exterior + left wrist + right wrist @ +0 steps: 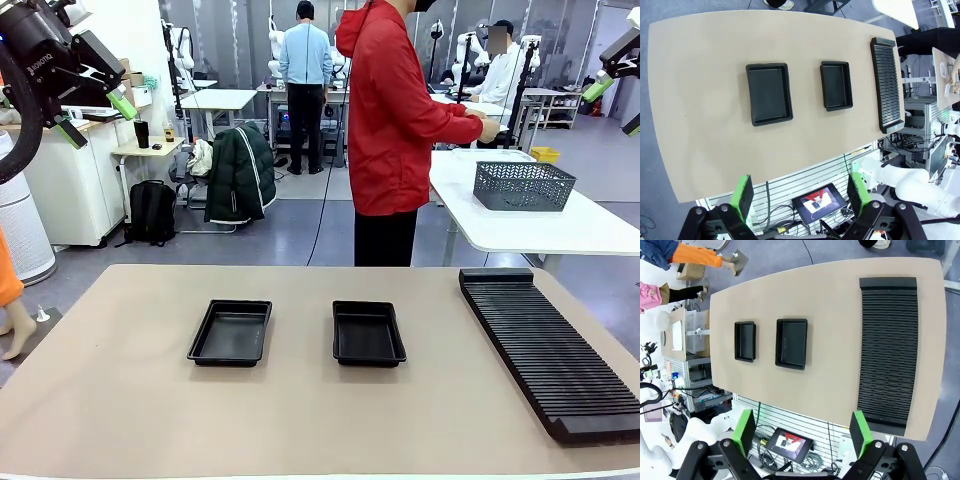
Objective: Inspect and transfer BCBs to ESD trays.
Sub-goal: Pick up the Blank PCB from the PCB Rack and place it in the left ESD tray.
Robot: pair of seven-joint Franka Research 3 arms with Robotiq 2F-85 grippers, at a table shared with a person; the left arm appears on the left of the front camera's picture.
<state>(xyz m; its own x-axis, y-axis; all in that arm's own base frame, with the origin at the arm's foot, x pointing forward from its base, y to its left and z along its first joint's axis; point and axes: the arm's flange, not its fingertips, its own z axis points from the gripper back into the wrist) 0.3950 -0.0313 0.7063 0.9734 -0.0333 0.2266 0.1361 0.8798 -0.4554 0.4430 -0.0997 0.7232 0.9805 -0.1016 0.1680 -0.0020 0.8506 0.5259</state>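
Two empty black ESD trays lie side by side on the beige table, the left tray (230, 333) and the right tray (368, 333). The BCBs are out of view. My left gripper (97, 119) hangs high at the upper left, open and empty. High at the upper right, my right gripper (615, 107) is open and empty too. From above, the left wrist view has the trays (769, 93) (836, 85) far below my open left gripper (801, 197). In the right wrist view they (745, 341) (791, 343) lie beyond my open right gripper (802, 432).
A long black ribbed rack (550, 350) lies along the table's right side. A person in a red jacket (395, 110) stands at the far edge, turned toward a white table holding a grey mesh basket (523, 185).
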